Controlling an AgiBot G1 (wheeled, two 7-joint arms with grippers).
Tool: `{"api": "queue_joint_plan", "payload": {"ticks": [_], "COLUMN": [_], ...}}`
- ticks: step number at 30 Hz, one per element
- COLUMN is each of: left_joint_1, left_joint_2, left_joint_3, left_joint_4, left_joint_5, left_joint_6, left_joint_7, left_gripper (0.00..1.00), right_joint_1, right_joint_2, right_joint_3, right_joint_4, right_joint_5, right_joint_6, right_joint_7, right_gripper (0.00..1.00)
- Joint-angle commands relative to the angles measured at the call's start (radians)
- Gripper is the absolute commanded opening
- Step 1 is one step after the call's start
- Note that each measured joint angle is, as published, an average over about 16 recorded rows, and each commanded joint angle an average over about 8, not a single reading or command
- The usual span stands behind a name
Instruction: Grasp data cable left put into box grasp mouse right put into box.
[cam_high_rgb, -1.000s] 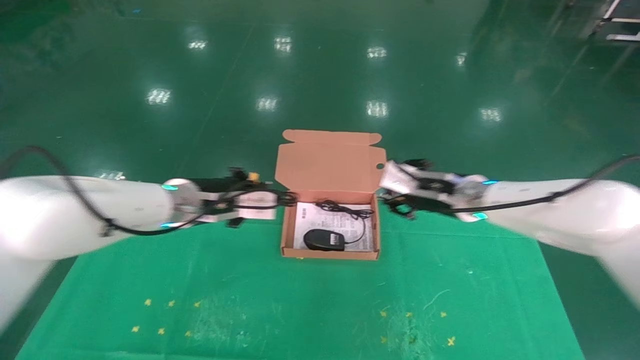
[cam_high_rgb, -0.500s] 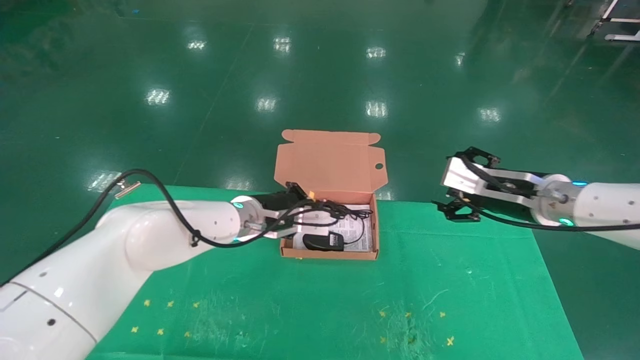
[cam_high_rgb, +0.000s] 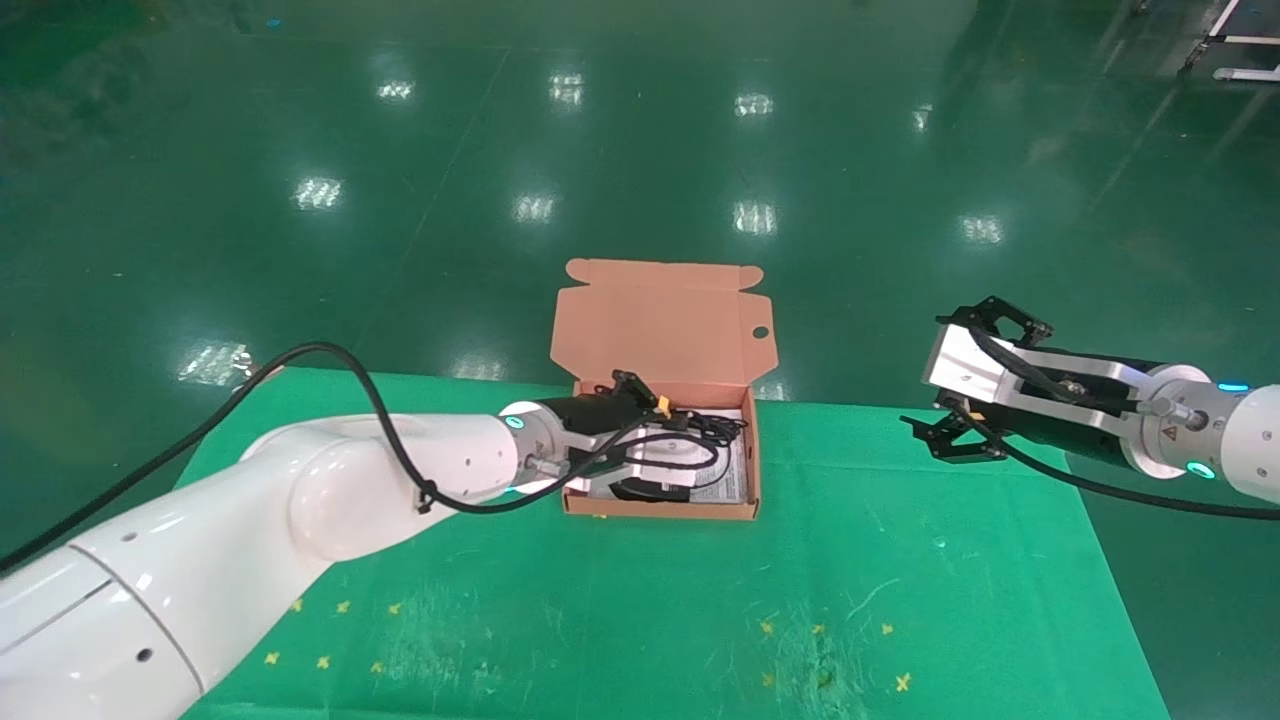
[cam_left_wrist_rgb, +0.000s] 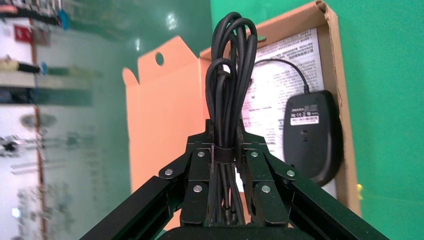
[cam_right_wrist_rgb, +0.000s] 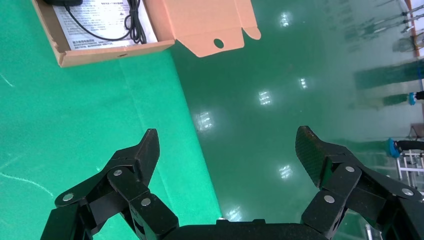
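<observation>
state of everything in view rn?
box: open, lid up
mouse: lying in the box on the leaflet
cable: bundled, gripped, over the box
left claw: shut on the cable
right claw: open, empty, at the table's right edge, away from the box
</observation>
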Motion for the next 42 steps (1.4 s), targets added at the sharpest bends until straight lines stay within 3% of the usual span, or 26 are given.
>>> {"api": "queue_joint_plan", "payload": {"ticks": [1,5,6,20,31,37,42], "left_joint_1": [-0.01,-0.019,-0.02,-0.023,-0.131,-0.141,-0.106], "left_joint_2": [0.0,0.0,0.0,-0.026,-0.08,-0.088,-0.132], "left_joint_3": [0.041,0.072,0.075,0.057,0.006,-0.005,-0.06], "left_joint_4": [-0.002,-0.006,-0.006,-0.03,-0.025,-0.022,-0.055], "left_joint_5": [-0.029,-0.045,-0.047,-0.05,-0.045,-0.053,-0.123], "left_joint_6": [-0.021,-0.038,-0.041,-0.036,-0.088,-0.072,-0.001], "left_joint_7": [-0.003,0.004,0.005,-0.007,-0.077,-0.092,-0.102], "left_gripper": [0.48,0.98,1.0,1.0,1.0,1.0,1.0], "right_joint_1": [0.001,0.002,0.002,0.004,0.076,0.089,0.047], "right_joint_2": [0.013,0.02,0.022,0.016,0.017,0.017,0.02], "right_joint_3": [-0.006,-0.01,-0.011,-0.009,0.019,0.036,0.102], "right_joint_4": [0.026,0.044,0.046,0.036,0.063,0.079,0.083], "right_joint_5": [-0.025,-0.043,-0.045,-0.037,-0.078,-0.083,-0.021], "right_joint_6": [0.003,0.005,0.006,0.006,0.03,-0.007,-0.076], "right_joint_7": [0.036,0.052,0.053,0.049,0.006,-0.021,-0.03], "right_gripper": [1.0,1.0,1.0,1.0,1.0,1.0,1.0]}}
